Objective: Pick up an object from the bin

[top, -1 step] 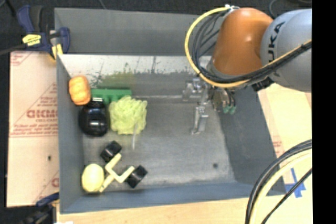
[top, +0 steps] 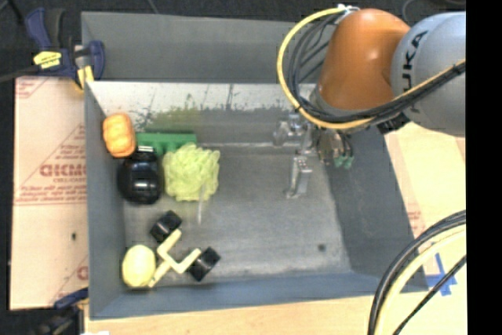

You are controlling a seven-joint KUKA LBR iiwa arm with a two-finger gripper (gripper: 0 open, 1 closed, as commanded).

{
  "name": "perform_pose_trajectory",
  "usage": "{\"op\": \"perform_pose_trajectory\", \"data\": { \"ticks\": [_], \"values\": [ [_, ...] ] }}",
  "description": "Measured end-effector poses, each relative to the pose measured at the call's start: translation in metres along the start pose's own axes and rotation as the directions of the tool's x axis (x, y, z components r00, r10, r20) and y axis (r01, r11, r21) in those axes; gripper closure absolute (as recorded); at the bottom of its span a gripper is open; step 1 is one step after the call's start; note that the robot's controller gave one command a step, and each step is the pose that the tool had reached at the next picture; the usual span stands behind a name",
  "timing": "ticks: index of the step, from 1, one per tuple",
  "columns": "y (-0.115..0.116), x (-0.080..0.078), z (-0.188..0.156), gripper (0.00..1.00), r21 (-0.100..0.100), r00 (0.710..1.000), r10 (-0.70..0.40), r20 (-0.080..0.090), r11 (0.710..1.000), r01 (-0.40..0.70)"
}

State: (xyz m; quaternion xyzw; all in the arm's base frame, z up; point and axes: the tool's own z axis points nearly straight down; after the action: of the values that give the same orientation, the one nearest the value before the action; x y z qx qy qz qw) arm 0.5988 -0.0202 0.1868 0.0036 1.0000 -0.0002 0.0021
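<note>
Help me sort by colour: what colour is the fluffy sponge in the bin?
The sponge is pale yellow-green; the camera view shows it.

I see the arm (top: 439,67) run off the right edge. Its orange cover (top: 357,59) hides the back right corner of the bin (top: 196,51) and the upper part of the gripper (top: 297,183). The green block (top: 161,143) lies partly behind the yellow-green mesh puff (top: 190,171) and the black round thing (top: 140,178). A dark speck (top: 321,249) on the bin floor is too small for me to name.

bin (top: 251,239) | left: orange toy (top: 118,135), green pouf (top: 190,171), black ball (top: 140,178), yellow ball (top: 139,265)
</note>
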Motion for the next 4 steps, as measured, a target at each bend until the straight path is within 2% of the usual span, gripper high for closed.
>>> {"op": "perform_pose_trajectory", "data": {
  "ticks": [1, 2, 3, 4],
  "values": [
    [0.044, 0.005, 0.031, 0.00, 0.002, 0.999, -0.046, 0.002, 0.999, 0.046],
    [0.076, -0.005, 0.074, 0.00, -0.001, 0.982, -0.189, 0.004, 0.982, 0.189],
    [0.099, -0.024, 0.108, 0.00, 0.001, 0.987, -0.161, 0.008, 0.987, 0.161],
    [0.122, -0.031, 0.118, 0.00, -0.002, 0.996, -0.084, 0.006, 0.996, 0.084]
  ]
}}
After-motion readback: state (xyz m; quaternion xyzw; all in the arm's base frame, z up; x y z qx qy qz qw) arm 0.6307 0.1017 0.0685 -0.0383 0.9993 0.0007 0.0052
